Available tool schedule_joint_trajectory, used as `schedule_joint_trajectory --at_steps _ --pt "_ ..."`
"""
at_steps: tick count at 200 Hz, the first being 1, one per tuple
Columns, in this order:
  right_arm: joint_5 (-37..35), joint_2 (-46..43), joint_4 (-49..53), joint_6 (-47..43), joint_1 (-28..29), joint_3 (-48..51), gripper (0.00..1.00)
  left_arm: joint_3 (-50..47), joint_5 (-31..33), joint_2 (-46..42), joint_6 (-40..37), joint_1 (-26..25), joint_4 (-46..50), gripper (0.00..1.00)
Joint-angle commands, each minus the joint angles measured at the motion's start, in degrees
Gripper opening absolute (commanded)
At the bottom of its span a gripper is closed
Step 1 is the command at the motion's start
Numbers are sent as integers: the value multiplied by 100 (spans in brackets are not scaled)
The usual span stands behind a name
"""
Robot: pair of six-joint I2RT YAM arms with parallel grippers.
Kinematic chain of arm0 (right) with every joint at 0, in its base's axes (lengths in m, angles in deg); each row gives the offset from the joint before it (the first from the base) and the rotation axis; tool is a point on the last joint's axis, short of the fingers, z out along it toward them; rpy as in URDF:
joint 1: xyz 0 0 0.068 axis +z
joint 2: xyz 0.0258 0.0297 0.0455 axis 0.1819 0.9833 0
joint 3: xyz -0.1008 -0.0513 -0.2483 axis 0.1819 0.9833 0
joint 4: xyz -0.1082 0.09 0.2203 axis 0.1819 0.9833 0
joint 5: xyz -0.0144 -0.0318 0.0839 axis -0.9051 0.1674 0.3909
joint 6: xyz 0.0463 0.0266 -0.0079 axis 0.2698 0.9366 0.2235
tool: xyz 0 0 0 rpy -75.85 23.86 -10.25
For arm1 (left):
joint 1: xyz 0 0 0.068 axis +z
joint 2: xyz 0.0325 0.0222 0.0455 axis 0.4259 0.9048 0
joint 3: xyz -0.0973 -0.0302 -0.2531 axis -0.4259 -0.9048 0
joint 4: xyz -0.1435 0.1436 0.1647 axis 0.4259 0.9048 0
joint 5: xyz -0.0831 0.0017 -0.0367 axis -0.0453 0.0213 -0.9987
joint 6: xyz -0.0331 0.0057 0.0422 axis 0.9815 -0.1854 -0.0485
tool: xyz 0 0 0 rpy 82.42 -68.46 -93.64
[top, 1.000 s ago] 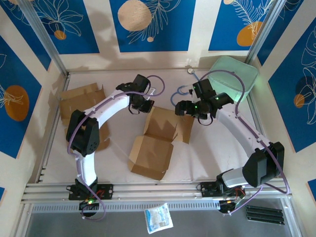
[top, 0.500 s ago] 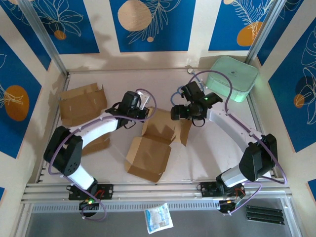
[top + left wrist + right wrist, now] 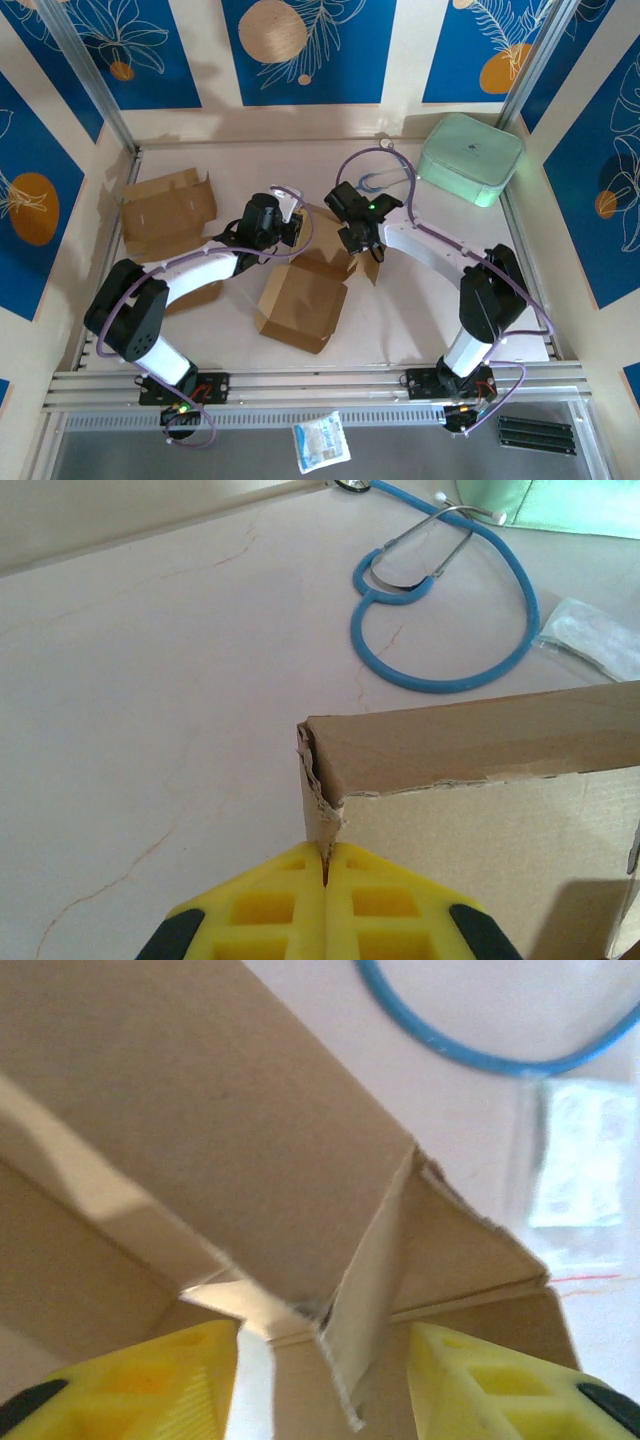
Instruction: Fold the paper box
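- Brown paper box (image 3: 303,305) lies half-formed at the tabletop's (image 3: 420,300) middle.
- Left end effector (image 3: 325,855) is clamped on its raised wall corner; right end effector (image 3: 325,1345) stands apart around a side flap (image 3: 368,1280).
- Likely step: raising the walls; next, the right one must close and tuck the flap inward.

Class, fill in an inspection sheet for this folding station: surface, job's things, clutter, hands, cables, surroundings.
Surface: pale table, faintly veined.
Job's things: partly folded paper box mid-table; second unfolded cardboard far left.
Clutter: blue stethoscope, green case, clear packet.
Hands: left hand shut on the box wall's corner; right hand open, astride a box flap.
Cables: purple cables looped along both arms.
Surroundings: blue patterned panels, metal frame.
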Motion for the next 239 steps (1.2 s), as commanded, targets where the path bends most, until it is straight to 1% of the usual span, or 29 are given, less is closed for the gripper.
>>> schedule_joint_trajectory --at_steps 1,14,29,36,42,44,48,60,70,83,100,111,119,128,144,167,180,193,211,224,239 --pt "-1082 175 -161 -270 78 -215 42 -50 77 -162 -26 -68 -244 0" --pt "-1186 198 -404 -441 97 -180 34 -50 77 -180 -19 -67 -259 0" --pt "-1154 203 -637 -572 99 -161 23 -84 39 -201 -12 -72 -320 0" --pt "-1085 208 -723 -640 98 -158 13 -106 24 -225 8 -70 -341 0" --pt "-1048 208 -809 -692 96 -143 2 -127 11 -248 31 -72 -370 5" --pt "-1049 215 -836 -705 92 -148 0 -129 3 -260 45 -69 -374 7" --pt "-1069 210 -877 -725 103 -134 0 -150 -23 -287 65 -67 -397 12" --pt "-1130 213 -1044 -842 114 -86 0 -165 -137 -405 178 -66 -367 32" --pt "-1275 200 -1262 -970 132 -11 0 -139 -129 -579 423 -59 -176 42" --pt "-1492 133 -1630 -1200 142 117 0 -30 139 -924 1005 -46 371 48" --pt "-1684 -25 -2333 -1631 149 345 0 204 418 -1384 1966 26 1351 53" --pt "-1726 -159 -2821 -1909 140 490 0 415 337 -1573 2621 145 2081 54" --pt "-1675 -244 -3177 -2078 130 615 0 533 214 -1632 3064 244 2507 62" --pt "-1529 -323 -3528 -2227 123 767 0 610 -66 -1622 3548 388 2828 67" --pt "-1294 -393 -3846 -2297 160 984 0 650 -838 -1491 4275 700 3040 69" --pt "-1107 -435 -4510 -2560 360 1523 2 664 -1755 -1176 4753 937 2771 73" --pt "-1172 -385 -4716 -2654 456 1713 2 750 -2073 -939 4859 984 2691 75" --pt "-1237 -338 -4667 -2567 500 1752 2 896 -2321 -687 4838 996 2720 76" --pt "-1223 -320 -4638 -2420 519 1857 2 928 -2626 -403 4812 995 2501 77" --pt "-1233 -319 -4603 -2320 518 1888 2 942 -2755 -242 4816 995 2454 73" --pt "-1225 -341 -4547 -2196 532 1896 3 888 -2705 -167 4807 995 2461 61"
